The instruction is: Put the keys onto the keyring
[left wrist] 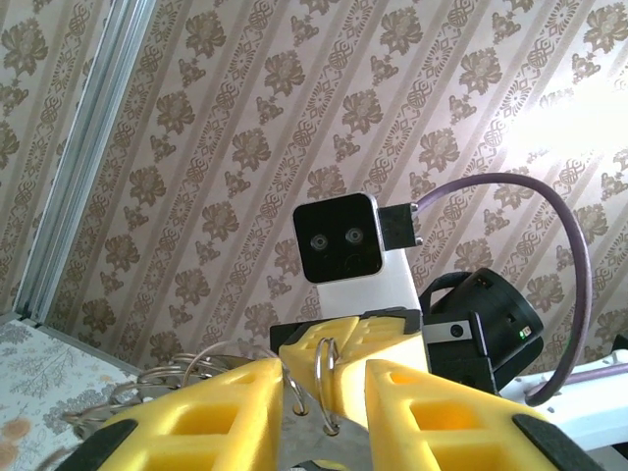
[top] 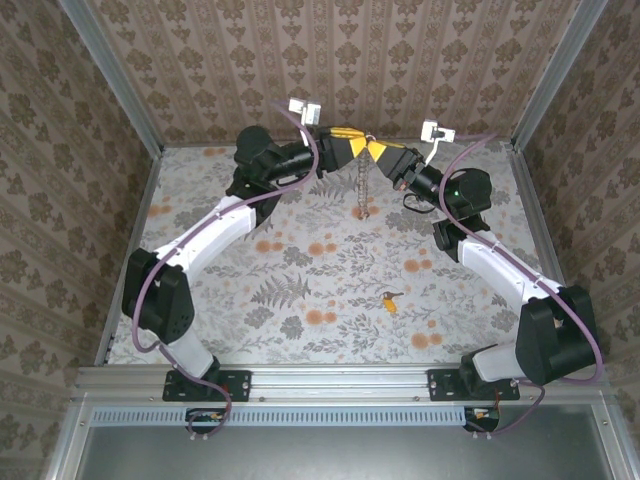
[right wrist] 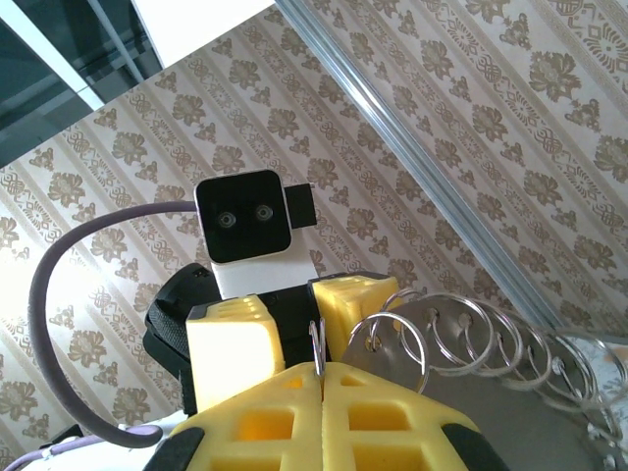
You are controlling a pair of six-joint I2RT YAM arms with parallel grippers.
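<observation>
**A:** From above, where is everything?

**B:** Both arms reach up at the far side, left hand and right hand tip to tip in the air. A string of rings hangs from between them. The key lies flat on the worktop, nearer the front and well apart from both hands.

**A:** And the left wrist view?

**B:** The keyring stands nearly edge-on between the left hand's yellow fingers. They sit narrow around it, but I cannot tell whether the pads actually press it.

**A:** Right wrist?

**B:** The right hand's fingers are closed flat together, with a thin sliver of metal sticking out of the seam. I take that for the ring's wire, pinched there. The other rings loop away to the right.

**A:** What worries you?

**B:** Neither hand is free for the key. If the right lets go before the left has a sure hold, the whole string drops. Thin wire can also twist in soft pads, dragged by the hanging weight. And a small flat key is easier to push about than to lift.
</observation>
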